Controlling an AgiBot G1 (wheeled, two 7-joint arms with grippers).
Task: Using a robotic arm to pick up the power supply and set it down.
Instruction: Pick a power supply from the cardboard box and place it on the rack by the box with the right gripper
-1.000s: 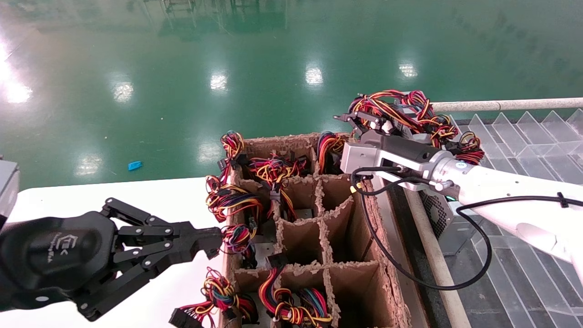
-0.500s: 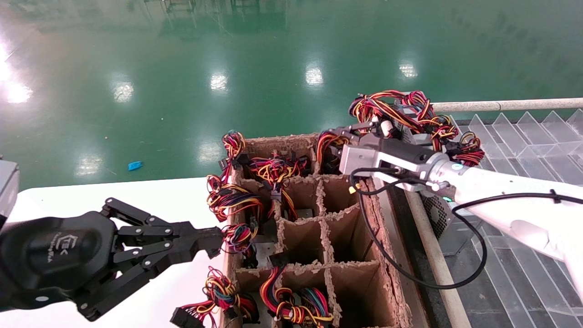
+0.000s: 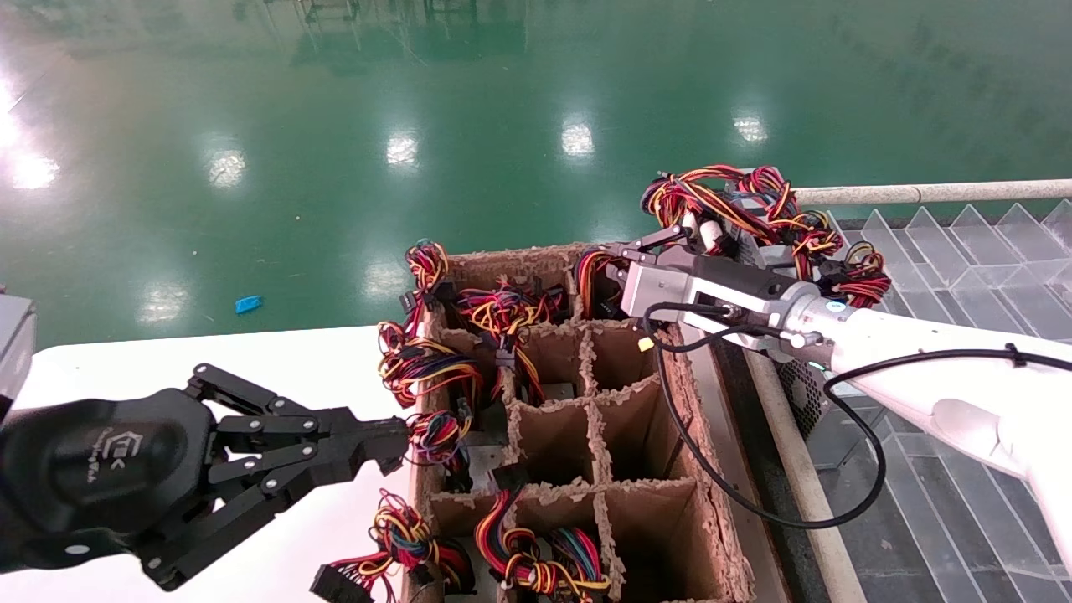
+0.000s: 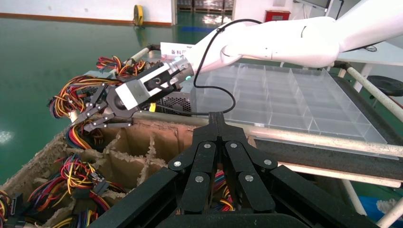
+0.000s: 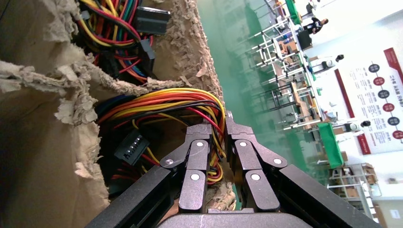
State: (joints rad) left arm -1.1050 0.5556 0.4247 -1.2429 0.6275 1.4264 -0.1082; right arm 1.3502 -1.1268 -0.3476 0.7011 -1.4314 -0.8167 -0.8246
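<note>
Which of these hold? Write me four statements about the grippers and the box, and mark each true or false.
1. The right gripper is at the far right corner cell of the cardboard box. True.
2. The left gripper is open. False: its fingers are pressed together.
3. Every cell of the box holds wires. False: several middle and right cells show bare cardboard.
4. A clear divided tray lies to the right of the box. True.

Your white tubular right arm (image 3: 938,368) reaches forward, its black linked-finger right gripper (image 3: 605,254) nearly closed; your black left gripper (image 3: 400,440) hangs closed.
</note>
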